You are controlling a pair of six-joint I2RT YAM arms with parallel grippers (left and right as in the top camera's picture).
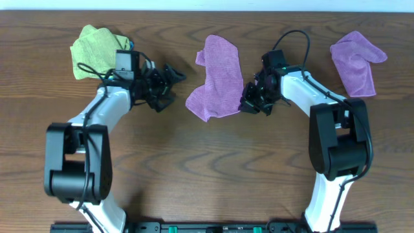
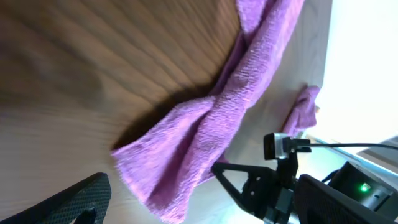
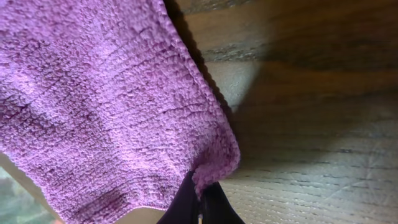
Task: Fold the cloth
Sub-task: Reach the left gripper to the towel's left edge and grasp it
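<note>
**Right jaws pinch the cloth's near corner; left jaws stand wide beside it**

The purple cloth lies near the middle of the wooden surface, between the two arms. From overhead its long axis runs from the far edge of the surface toward the robot, leaning slightly to the left as it comes nearer. The far end is narrower and rumpled. The near end spreads wider and comes to a blunt point on its left side.

The right gripper sits at the cloth's near right corner. In the right wrist view its dark fingers are pressed together on the hem, with a small curl of fabric caught between them, so the jaws are closed on the purple cloth. The rest of the fabric spreads up and to the left from that pinch and casts a shadow on the wood.

The left gripper is just left of the cloth, apart from it and pointing toward it. Its jaws are spread wide and hold nothing. The left wrist view shows the cloth as a long wrinkled band running diagonally across the wood.

A second purple cloth lies at the far right, well apart. A yellow-green cloth lies crumpled at the far left, behind the left arm.
</note>
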